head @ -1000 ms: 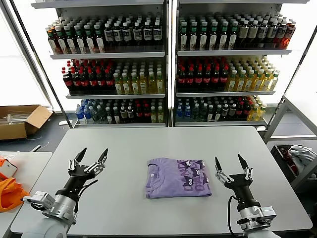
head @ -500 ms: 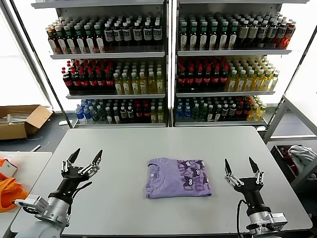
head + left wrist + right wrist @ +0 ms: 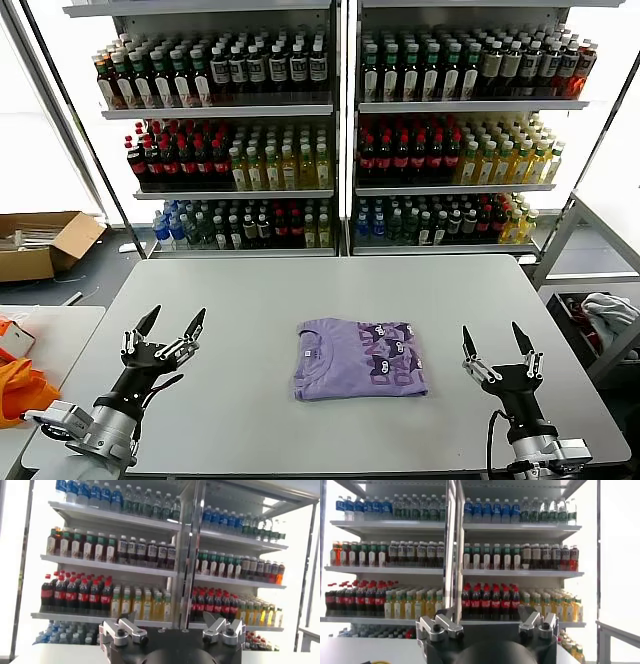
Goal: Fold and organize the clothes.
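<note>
Lavender-purple short-sleeved knit T-shirt (image 3: 360, 358) lies folded into a flat rectangle at the middle of the light grey rectangular desk (image 3: 330, 290), dark purple-and-white print facing up on its right half, round neck toward the left; nothing touches it.

Left pincer (image 3: 171, 323) sits at the desk's near-left area, well apart from the shirt; arm comes in from the bottom-left corner, forearm angled up and forward, black pointed fingers (image 3: 146, 321) spread wide and pointing up and away, holding nothing.

Right pincer (image 3: 495, 339) sits at the near-right area, also well apart from the shirt; arm rises from the bottom edge, wrist nearly upright, fingers (image 3: 521, 337) spread wide in a V, holding nothing.

Both wrist views look level at the tall metal shelving racks (image 3: 340, 125) full of bottled drinks behind the desk; left pincer base (image 3: 170, 640) and right pincer base (image 3: 487, 635) fill the lower edge, jaws apart.

Brown cardboard box (image 3: 45, 243) on the floor far left; orange fabric (image 3: 18, 390) on a side table at left edge; white-grey cloth bundle (image 3: 608, 315) at right edge.
</note>
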You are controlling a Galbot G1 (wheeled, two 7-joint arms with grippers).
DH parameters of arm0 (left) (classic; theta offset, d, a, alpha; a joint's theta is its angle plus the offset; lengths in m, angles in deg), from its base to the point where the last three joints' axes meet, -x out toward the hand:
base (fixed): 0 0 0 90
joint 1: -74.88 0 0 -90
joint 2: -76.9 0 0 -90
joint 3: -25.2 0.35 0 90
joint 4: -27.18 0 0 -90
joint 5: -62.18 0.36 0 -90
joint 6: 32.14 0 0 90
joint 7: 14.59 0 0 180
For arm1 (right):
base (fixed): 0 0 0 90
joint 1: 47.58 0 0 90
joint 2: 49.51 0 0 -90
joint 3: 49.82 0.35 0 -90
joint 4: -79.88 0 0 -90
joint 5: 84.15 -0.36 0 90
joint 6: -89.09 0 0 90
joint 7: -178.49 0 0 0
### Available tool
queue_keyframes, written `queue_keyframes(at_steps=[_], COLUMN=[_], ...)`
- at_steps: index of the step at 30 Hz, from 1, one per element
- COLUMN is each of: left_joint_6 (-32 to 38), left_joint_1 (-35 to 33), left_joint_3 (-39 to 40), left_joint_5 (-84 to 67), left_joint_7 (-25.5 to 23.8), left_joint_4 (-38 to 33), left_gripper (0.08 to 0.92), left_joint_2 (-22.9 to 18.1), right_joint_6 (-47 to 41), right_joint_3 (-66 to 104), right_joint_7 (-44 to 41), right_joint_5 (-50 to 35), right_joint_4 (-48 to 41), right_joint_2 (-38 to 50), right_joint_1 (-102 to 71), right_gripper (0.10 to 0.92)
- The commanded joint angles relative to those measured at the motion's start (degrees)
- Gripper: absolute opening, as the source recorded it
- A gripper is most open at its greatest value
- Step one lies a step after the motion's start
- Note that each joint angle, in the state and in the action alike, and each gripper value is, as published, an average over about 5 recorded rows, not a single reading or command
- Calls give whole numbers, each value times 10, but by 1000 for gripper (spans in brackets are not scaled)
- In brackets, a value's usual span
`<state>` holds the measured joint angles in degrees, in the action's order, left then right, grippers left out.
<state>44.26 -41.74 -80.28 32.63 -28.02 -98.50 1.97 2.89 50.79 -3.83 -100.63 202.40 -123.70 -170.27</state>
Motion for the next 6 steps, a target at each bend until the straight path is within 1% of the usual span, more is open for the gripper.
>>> queue_keyframes(at_steps=[1,6], left_joint_6=[-15,-26], left_joint_1=[-6,-3], left_joint_3=[-11,-24], left_joint_5=[-13,-12], left_joint_7=[-10,-22], left_joint_4=[-14,-25], left_gripper=[822,823], left_joint_2=[-4,-3], right_joint_6=[-1,-9], right_joint_3=[6,6], right_joint_7=[-1,-1], right_joint_5=[-7,-15], right_joint_4=[5,8], right_joint_2=[0,3], right_joint_1=[-6,-7], right_gripper=[823,823])
